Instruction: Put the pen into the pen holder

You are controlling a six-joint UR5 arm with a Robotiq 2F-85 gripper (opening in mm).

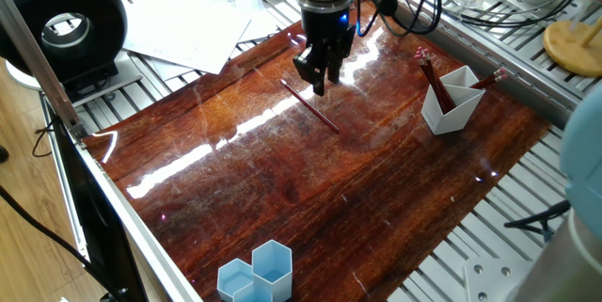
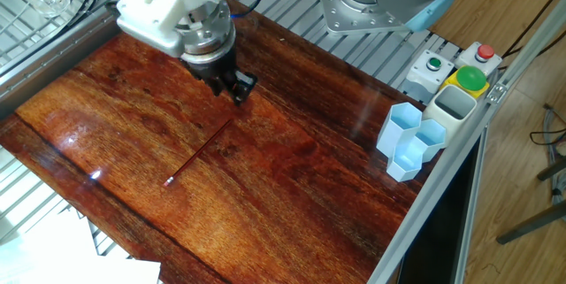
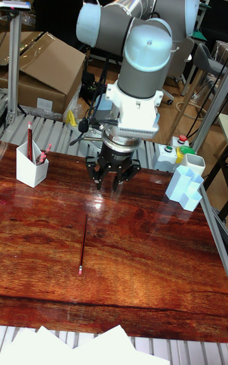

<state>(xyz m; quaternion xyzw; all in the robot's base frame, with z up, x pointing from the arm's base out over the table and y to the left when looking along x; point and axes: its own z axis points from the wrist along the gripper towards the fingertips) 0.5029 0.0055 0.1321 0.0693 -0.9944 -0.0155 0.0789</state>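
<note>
My gripper [image 1: 316,74] hovers with jaws apart, empty, well above the table near the far end of the pen [image 1: 309,105], which lies flat on the desk [image 1: 282,180]. It looks light, stiff and thin, likely slippery; I'd pinch mid-shaft. The pen holder [image 1: 450,102] stands well off to one side.

pen [image 1: 309,106]: dark red, flat on table | pen holder [image 1: 451,101]: white, upright

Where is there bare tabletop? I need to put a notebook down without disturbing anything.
The wide dark wood table is bare between the thin red pen and the light blue hexagonal cups. It is crowded near the tool and the white angular pen holder.
</note>
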